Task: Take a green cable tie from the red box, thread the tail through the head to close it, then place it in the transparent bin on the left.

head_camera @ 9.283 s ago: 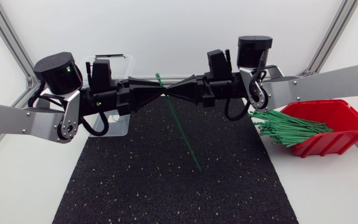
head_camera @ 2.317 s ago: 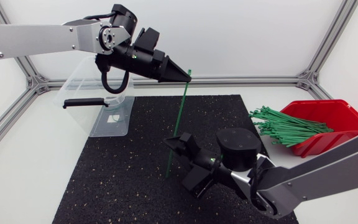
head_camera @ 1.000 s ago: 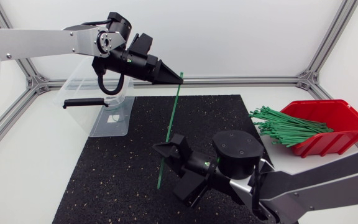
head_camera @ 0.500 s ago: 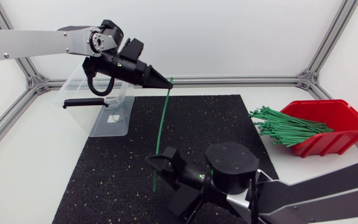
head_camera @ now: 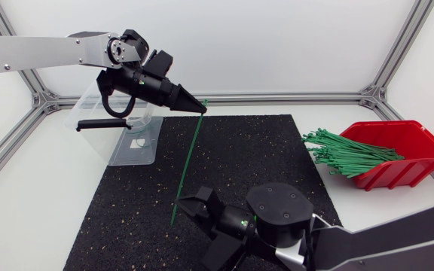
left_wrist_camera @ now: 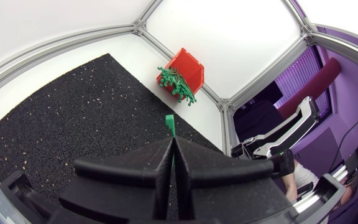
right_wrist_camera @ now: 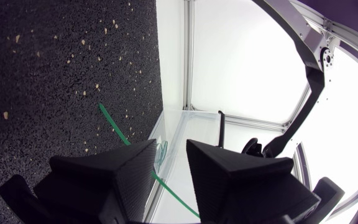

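At the far left, the transparent plastic bin (head_camera: 126,147) stood against the left edge of the black speckled rubber mat (head_camera: 277,150), near the aluminium frame rail (head_camera: 292,96) at the back. Above the bin's right side, the left gripper (head_camera: 200,110) had its fingers pressed together on the head end of a long green plastic cable tie (head_camera: 189,158). The tie slanted down over the mat's left half. Its tail passed the right gripper (head_camera: 192,232), whose fingers stood spread. In the right wrist view the strap crossed the gap between them, contact unclear. Well apart, beyond the mat's right edge, sat the red plastic box (head_camera: 409,139) with its bundle of green ties (head_camera: 349,154).
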Robot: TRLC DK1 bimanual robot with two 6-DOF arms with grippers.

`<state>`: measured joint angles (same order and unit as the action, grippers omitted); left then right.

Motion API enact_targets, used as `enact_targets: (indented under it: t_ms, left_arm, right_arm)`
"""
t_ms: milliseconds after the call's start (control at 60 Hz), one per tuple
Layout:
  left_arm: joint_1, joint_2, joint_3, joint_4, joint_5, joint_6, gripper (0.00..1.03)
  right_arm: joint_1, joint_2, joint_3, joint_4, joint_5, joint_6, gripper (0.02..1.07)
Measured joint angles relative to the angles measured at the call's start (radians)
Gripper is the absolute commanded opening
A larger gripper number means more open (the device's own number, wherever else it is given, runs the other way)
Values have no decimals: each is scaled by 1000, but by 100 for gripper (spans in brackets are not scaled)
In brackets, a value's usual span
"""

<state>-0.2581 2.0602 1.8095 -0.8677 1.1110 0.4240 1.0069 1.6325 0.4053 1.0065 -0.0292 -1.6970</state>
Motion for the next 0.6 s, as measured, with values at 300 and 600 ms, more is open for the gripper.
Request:
enact_targets:
  t_ms: [300, 600]
  left_arm:
    - [-3, 0, 0, -19, 1, 3, 3]
    - [-6, 0, 0, -32, 3, 4, 3]
  right_arm:
    - [-43, 103, 42, 0, 0, 11, 73]
    - [-106, 220, 134, 0, -13, 10, 86]
